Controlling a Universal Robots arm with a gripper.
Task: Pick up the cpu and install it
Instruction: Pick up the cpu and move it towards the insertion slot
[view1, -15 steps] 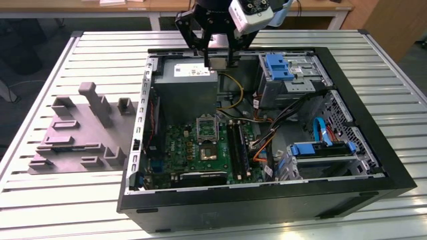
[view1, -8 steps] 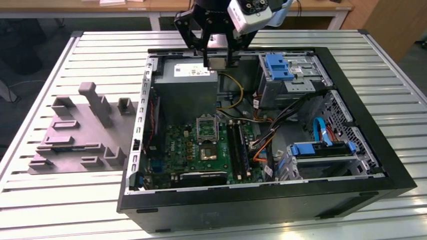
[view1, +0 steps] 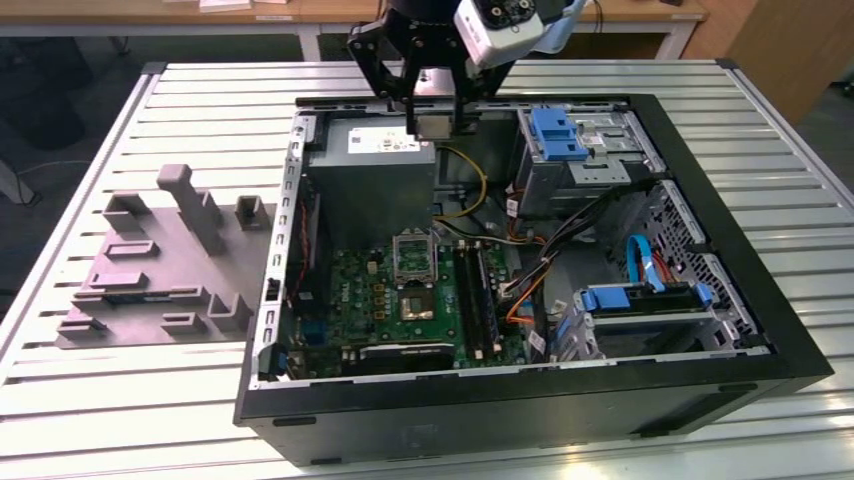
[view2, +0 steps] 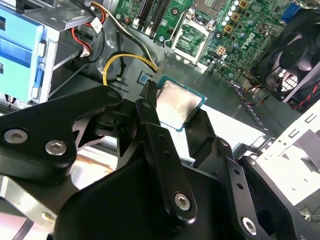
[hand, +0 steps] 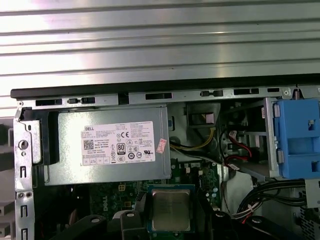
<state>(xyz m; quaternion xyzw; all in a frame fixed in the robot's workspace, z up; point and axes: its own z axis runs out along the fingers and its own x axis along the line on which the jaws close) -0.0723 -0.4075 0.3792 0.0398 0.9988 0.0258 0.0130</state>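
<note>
The cpu (view2: 178, 102), a thin square chip with a silvery metal top, sits clamped between the two black fingers (view2: 150, 107) of my gripper (view2: 175, 109), which is shut on it. In the exterior view the gripper (view1: 431, 118) holds the cpu (view1: 431, 128) in the air over the far end of the open computer case, above the grey power supply (view1: 374, 170). The open socket (view1: 414, 256) on the green motherboard lies lower and nearer. In the first wrist view the cpu (hand: 171, 210) shows just past the power supply (hand: 105, 155). The socket (view2: 191, 38) stands uncovered.
A grey moulded tray (view1: 140, 285) with raised blocks lies on the slatted table at the exterior view's left of the case. Inside the case are blue drive brackets (view1: 557, 132), a second drive bay (view1: 641, 300), loose cables (view1: 467, 180) and a black fan (view2: 292, 55).
</note>
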